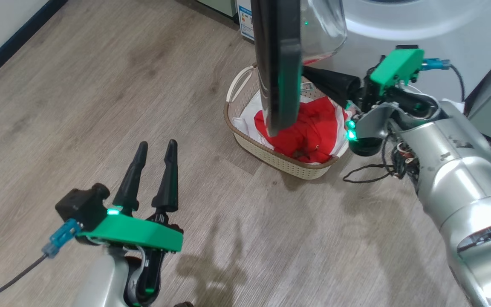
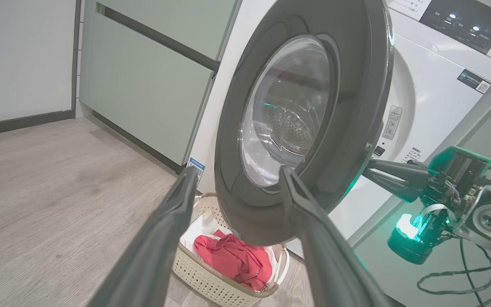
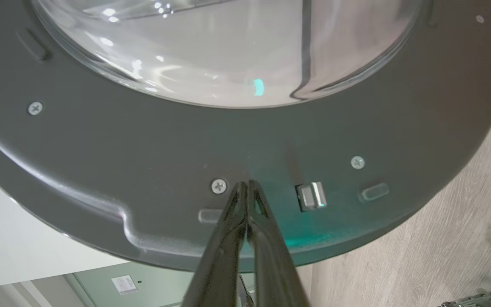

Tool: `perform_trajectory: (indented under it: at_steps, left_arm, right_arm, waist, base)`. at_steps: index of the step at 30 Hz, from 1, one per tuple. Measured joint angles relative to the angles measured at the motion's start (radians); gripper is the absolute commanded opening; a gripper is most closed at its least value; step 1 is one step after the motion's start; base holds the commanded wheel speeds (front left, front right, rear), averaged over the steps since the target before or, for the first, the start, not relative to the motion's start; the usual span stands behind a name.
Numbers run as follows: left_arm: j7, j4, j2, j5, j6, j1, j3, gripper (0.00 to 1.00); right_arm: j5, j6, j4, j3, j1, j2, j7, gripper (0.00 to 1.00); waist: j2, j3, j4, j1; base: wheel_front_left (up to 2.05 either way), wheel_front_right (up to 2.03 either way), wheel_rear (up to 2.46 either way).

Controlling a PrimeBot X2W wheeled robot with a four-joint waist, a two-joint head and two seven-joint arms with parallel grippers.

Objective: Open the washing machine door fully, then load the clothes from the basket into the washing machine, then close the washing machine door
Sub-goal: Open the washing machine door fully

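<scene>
**At the washer: door part-way, laundry waiting**

Beside the washing machine [image 2: 420,106], the first step looks unfinished. The washing machine door [image 1: 279,64] stands swung out roughly square to the front, its edge hanging over the basket [image 1: 271,160], so I judge it open but not fully. The right tool [image 3: 247,185] is clenched on nothing, tips together at the door's inner rim next to a small metal latch [image 3: 311,196], apparently pushing. The left tool [image 1: 157,145] hangs released, fingers spread, well away over the floor.

Loading has not begun: the clothes [image 1: 309,128] lie heaped in the basket on the floor just before the machine. Closing comes last.

As for writing, a blue label [image 2: 195,166] low on the front, a dark sticker [image 2: 473,81] with a square code and a white notice [image 2: 392,121] all carry print too small to read.
</scene>
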Motion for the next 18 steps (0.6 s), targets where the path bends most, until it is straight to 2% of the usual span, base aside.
perform_trajectory:
  at_steps: [2, 3, 8, 18]
  left_arm:
    - [0.000, -0.003, 0.000, 0.000, 0.001, 0.000, 0.002, 1.00]
    - [0.000, -0.009, 0.000, 0.000, 0.001, 0.000, 0.012, 1.00]
    - [0.000, -0.021, 0.000, 0.000, 0.010, 0.014, 0.029, 1.00]
    - [0.000, -0.045, 0.000, -0.016, 0.027, 0.016, 0.041, 1.00]
  right_arm:
    - [0.023, 0.000, -0.005, 0.028, 0.000, 0.000, -0.010, 0.00]
    - [0.064, 0.000, -0.014, 0.080, 0.000, 0.000, -0.028, 0.00]
    - [0.155, 0.000, -0.026, 0.201, -0.001, 0.000, -0.071, 0.00]
    - [0.302, 0.000, -0.050, 0.383, -0.020, 0.001, -0.144, 0.00]
  waist:
    - [0.0000, 0.002, 0.001, 0.0000]
    - [0.0000, 0.004, 0.001, 0.0000]
    - [0.0000, 0.009, 0.002, 0.0000]
    - [0.0000, 0.027, 0.004, 0.0000]
  base:
    - [0.00, 0.00, 0.00]
    - [0.00, 0.00, 0.00]
    - [0.00, 0.00, 0.00]
    - [0.00, 0.00, 0.00]
